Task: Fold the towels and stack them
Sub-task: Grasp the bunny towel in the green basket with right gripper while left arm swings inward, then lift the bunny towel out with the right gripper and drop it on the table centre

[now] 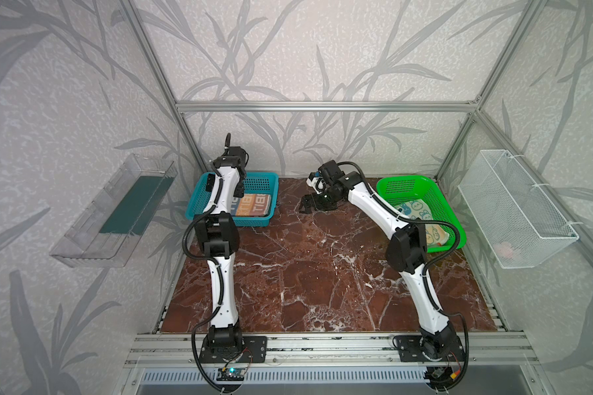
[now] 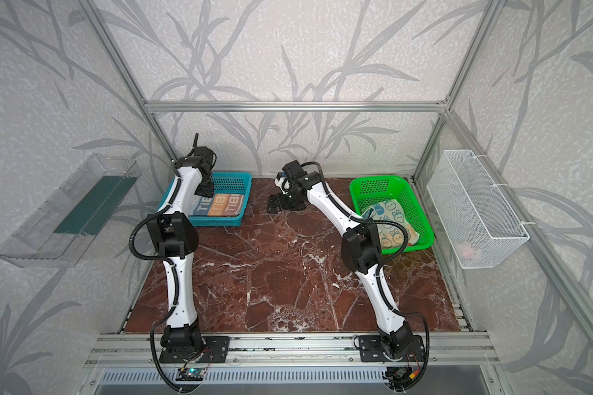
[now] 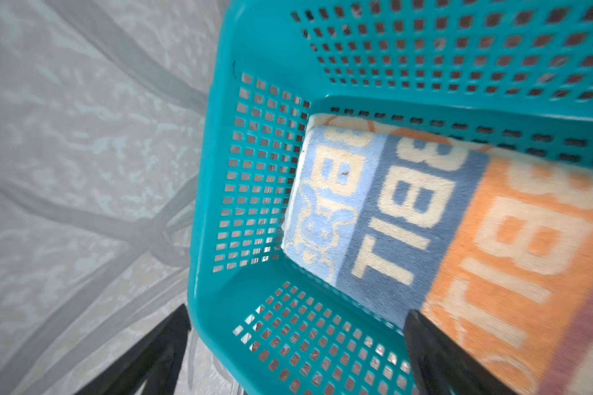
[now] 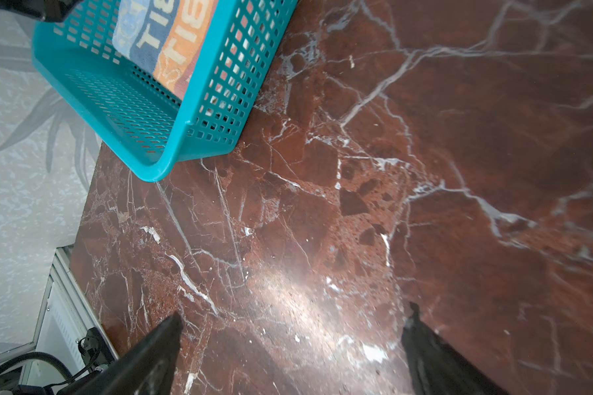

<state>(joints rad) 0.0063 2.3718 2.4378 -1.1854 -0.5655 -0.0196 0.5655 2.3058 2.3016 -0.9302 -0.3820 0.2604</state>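
The left gripper [image 3: 297,311] is hanging over the left part of the blue basket [image 3: 254,51], at the far left of the table [image 1: 305,273]. Its jaws are standing wide apart and holding nothing. Right under it the folded towels [image 3: 408,205] are lying flat in that basket, with their long side running left to right. The right gripper [image 4: 295,311] is hovering over bare table in the far middle, pointing left. It is also wide open and empty. The loose towel [image 1: 413,208] is lying in the green basket [image 1: 404,179] at the far right, well apart from both grippers. It is sitting to the right of the right gripper, partly hidden behind that arm, with its long side running from far left to near right. The right arm is much nearer to it than the left arm. So the right gripper looks like the one to swing back to the right and pick it up next. Something orange is peeking out at the near end, maybe one more towel.
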